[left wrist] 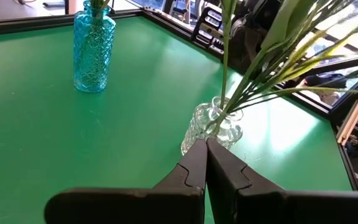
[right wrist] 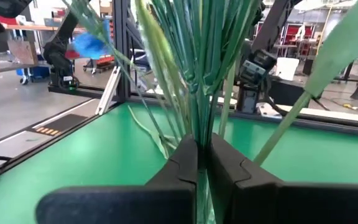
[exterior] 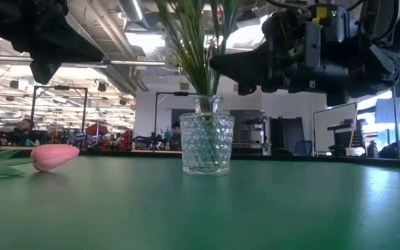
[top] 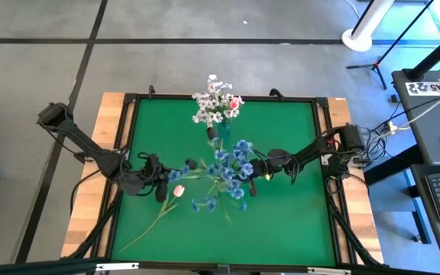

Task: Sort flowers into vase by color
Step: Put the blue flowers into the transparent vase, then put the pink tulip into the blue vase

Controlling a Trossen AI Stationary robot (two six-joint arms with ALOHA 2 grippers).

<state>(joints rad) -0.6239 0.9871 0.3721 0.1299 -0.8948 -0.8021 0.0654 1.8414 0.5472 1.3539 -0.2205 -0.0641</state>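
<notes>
Blue blossoms on thin green stems (top: 231, 169) standing in clear knobbly glass vase (exterior: 207, 143); right pincer (right wrist: 202, 149) pinching those stems above vase; left pincer (left wrist: 205, 152) pressed together beside vase, empty.

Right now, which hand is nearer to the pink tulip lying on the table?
Left. The left hand is right beside the pink tulip; the right hand is farther, across the blue flowers.

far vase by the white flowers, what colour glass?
Blue patterned glass, clearest in the left wrist view.
</notes>
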